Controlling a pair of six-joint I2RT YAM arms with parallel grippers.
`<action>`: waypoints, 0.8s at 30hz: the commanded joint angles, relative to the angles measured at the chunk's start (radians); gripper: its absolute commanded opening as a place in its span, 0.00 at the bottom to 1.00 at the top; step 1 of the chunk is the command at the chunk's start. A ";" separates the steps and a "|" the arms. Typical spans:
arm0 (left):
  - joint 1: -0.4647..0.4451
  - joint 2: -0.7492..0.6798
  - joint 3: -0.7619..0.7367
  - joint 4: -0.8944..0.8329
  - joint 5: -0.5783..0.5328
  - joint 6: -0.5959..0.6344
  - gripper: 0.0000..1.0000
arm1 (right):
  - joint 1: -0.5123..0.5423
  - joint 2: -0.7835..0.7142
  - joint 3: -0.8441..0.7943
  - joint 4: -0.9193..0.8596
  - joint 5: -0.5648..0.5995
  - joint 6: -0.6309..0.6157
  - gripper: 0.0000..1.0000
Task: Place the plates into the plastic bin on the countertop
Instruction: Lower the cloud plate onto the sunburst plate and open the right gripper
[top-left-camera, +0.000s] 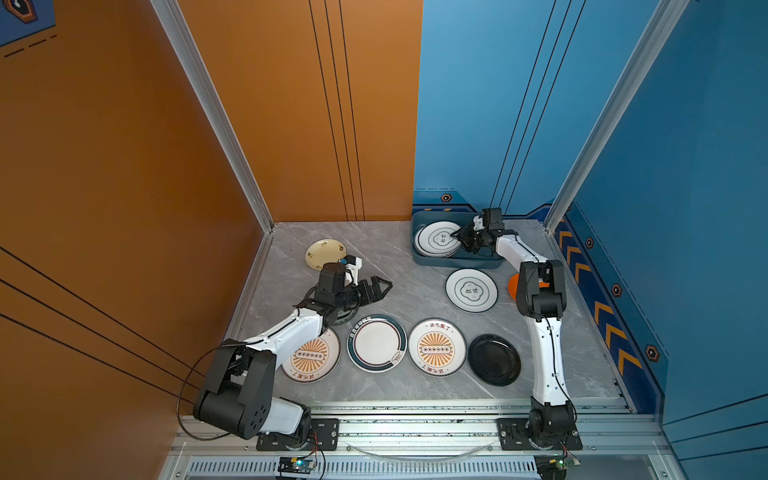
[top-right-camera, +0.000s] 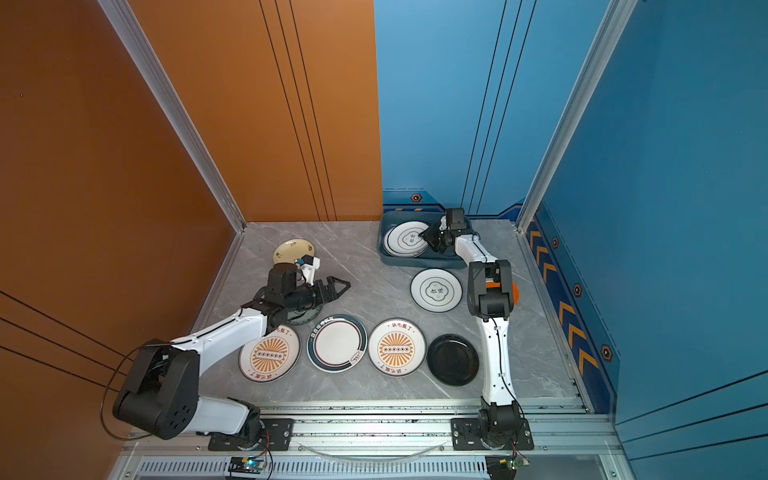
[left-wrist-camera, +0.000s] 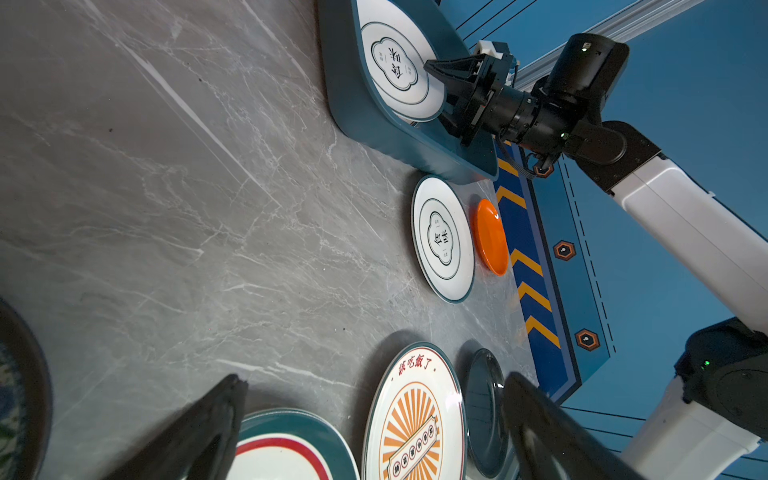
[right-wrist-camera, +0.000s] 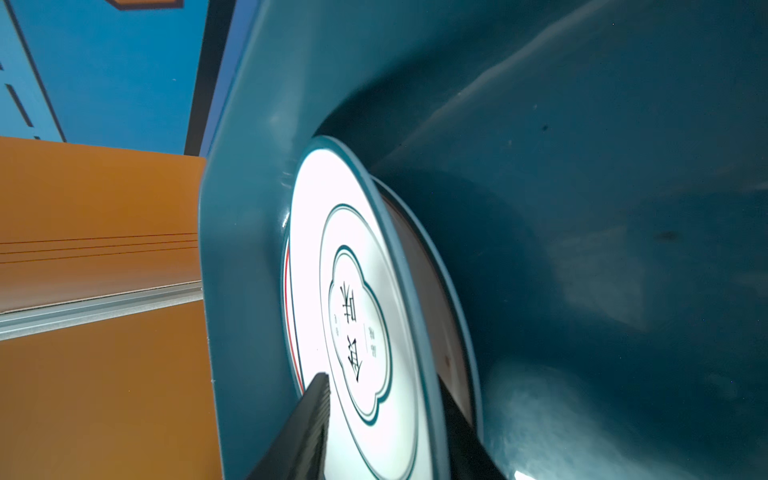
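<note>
The right fingers (right-wrist-camera: 307, 424) straddle the emblem plate's (top-left-camera: 434, 245) rim in the plastic bin (top-left-camera: 457, 262), and I cannot tell whether they grip it. They should spread fully, then back out rightward, level. The left fingers (left-wrist-camera: 199, 432) gape wide.

Countertop (top-left-camera: 399, 266): grey marble-look slab, white veins. Lying on it:
- bin (top-left-camera: 457, 262), dark teal, 1 o'clock corner
- yellow plate (top-left-camera: 325, 252), 10 o'clock
- emblem plate (top-left-camera: 471, 289), 2 o'clock
- orange plate (top-left-camera: 513, 286), just beside it, 3 o'clock, partly hidden
- patterned plate (top-left-camera: 347, 319), 9 o'clock, mostly hidden
- near row, 8 to 4 o'clock: first sunburst plate (top-left-camera: 311, 358), teal-rimmed plate (top-left-camera: 376, 343), second sunburst plate (top-left-camera: 436, 347), black plate (top-left-camera: 494, 360)
</note>
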 joint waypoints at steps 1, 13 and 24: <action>0.005 0.013 0.009 0.012 0.022 0.005 0.98 | -0.002 -0.027 0.060 -0.118 0.056 -0.075 0.42; -0.033 0.010 0.021 0.012 0.034 0.022 0.98 | 0.002 -0.051 0.121 -0.272 0.149 -0.170 0.46; -0.159 0.033 0.096 -0.005 0.009 0.053 0.98 | 0.006 -0.073 0.131 -0.262 0.137 -0.185 0.47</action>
